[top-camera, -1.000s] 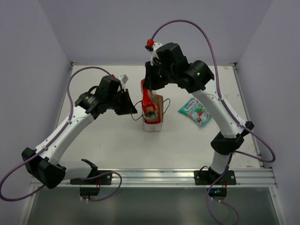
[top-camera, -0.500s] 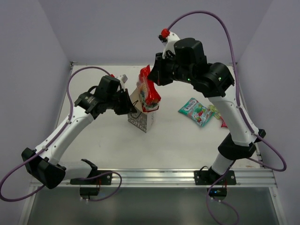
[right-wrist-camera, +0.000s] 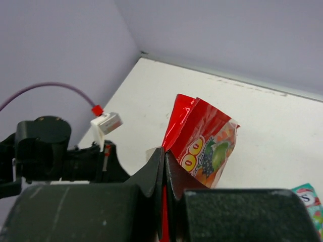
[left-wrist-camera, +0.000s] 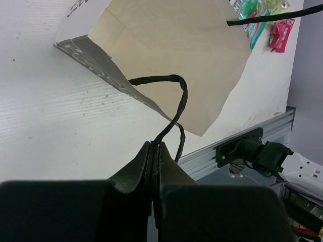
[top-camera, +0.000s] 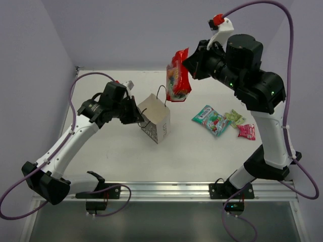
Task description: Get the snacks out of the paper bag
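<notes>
And the right pincer (right-wrist-camera: 164, 154) is clamped on the crinkly red packet (top-camera: 178, 75), held above the white worktop (top-camera: 121, 156); left pincer (left-wrist-camera: 154, 146) pinches the black handle (left-wrist-camera: 171, 101) of the tilted grey-beige paper bag (top-camera: 156, 118); teal packet (top-camera: 209, 120) lies nearby; lilac walls (top-camera: 126, 30)

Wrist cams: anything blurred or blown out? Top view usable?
Left wrist: the paper bag and its handle are sharp; the left gripper is a dark, underexposed mass at the bottom. Right wrist: the red snack packet is in focus with mild foil sheen; the right gripper is dark and soft. Top external: even light, faint shadows, no glare.
</notes>
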You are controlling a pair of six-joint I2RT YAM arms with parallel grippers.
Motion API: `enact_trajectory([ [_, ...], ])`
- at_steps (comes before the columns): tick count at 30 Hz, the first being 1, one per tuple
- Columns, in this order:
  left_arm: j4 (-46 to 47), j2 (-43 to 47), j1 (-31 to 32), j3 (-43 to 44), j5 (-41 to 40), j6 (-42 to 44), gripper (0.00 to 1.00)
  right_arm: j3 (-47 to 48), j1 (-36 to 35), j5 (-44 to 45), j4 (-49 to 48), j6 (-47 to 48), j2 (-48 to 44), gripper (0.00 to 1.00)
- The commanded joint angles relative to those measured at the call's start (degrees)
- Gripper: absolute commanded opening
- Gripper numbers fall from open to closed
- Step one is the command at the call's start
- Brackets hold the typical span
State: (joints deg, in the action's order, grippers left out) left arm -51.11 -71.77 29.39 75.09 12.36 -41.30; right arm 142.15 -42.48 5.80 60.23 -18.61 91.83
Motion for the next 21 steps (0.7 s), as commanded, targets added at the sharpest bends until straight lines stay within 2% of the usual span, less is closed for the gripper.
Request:
enact_trajectory([
  [1,-1.2,2.0,-0.7,0.2,-0.7,1.0,0.00,0.3,3.6,4.7,-8.5,1.3,-4.5,0.00],
  [6,-1.6,2.2,-1.3,0.5,-0.8,1.1,0.00,-8.0,9.8,6.9,-8.0,1.5,-7.7,0.00],
  [14,-0.6,1.9,-1.8,0.9,0.6,1.3,0.01,-31.0,12.5,12.7,-6.9,-0.8,-8.5,0.00],
  [15,-0.6,1.8,-1.8,1.0,0.7,1.4,0.07,-33.1,12.7,13.1,-7.0,-1.2,-8.2,0.00],
  [21,-0.3,1.4,-2.1,1.9,1.5,1.9,0.31,-46.3,16.1,10.2,-7.5,-3.7,-5.6,0.00],
])
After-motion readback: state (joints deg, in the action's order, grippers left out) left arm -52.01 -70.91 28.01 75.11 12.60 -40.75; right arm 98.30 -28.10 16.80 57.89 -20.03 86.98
